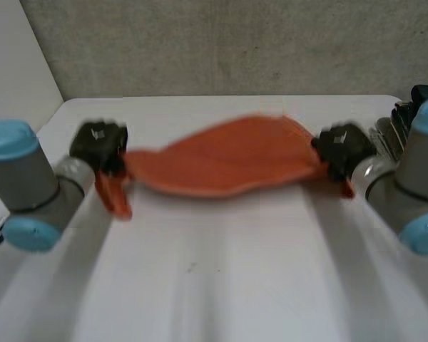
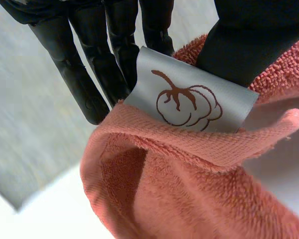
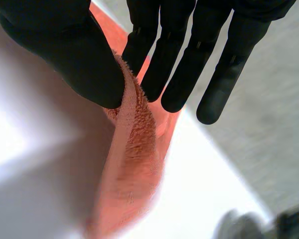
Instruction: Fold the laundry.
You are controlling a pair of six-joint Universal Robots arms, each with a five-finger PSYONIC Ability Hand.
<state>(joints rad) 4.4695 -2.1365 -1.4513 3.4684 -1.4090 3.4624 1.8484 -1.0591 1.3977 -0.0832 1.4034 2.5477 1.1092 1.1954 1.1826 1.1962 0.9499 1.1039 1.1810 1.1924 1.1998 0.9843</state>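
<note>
An orange terry towel [image 1: 228,157] hangs stretched above the white table [image 1: 214,271] between my two hands. My left hand [image 1: 100,144] pinches its left end, and a corner of cloth dangles below that hand. In the left wrist view the thumb [image 2: 249,45] presses the towel [image 2: 189,189] and its grey label [image 2: 189,99] against the fingers [image 2: 74,74]. My right hand [image 1: 342,148] holds the right end. In the right wrist view the towel's edge [image 3: 132,149] is pinched between thumb [image 3: 74,55] and fingers [image 3: 189,64].
A grey wall stands behind the table's far edge. Dark objects [image 1: 406,114] sit at the table's far right beside my right arm. The table surface in front of the towel is bare.
</note>
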